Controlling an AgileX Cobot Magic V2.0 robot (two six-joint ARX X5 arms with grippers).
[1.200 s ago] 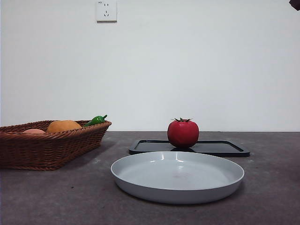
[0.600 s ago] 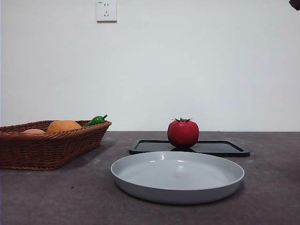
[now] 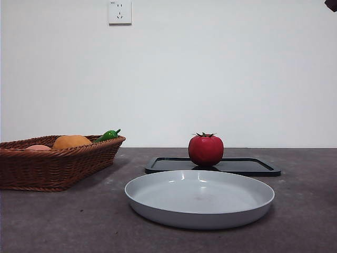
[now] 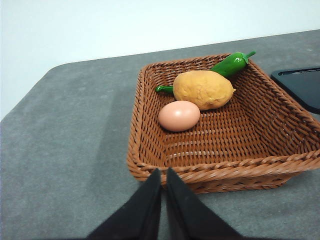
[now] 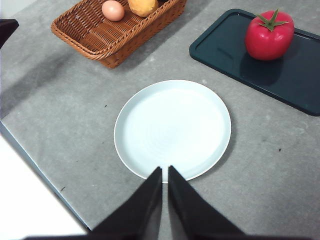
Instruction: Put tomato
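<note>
The tomato (image 3: 205, 149) (image 5: 269, 35), glossy red with a dark green calyx, sits upright on the black tray (image 3: 247, 167) (image 5: 225, 50) behind the plate. An empty pale grey plate (image 3: 199, 197) (image 5: 172, 129) lies in front of the tray. My right gripper (image 5: 164, 171) is shut, high above the table short of the plate, holding nothing. My left gripper (image 4: 163, 173) is shut too, hovering just outside the wicker basket (image 4: 150, 150) and far from the tomato. In the front view only a black tip (image 3: 331, 5) of an arm shows at the top right corner.
The brown wicker basket (image 3: 52, 163) (image 5: 90, 37) stands at the left with a potato (image 4: 202, 89), a pale pink egg and a green pepper (image 4: 227, 65) inside. A wall socket (image 3: 119, 11) is on the white wall. The table edge (image 5: 35, 165) runs near the right arm.
</note>
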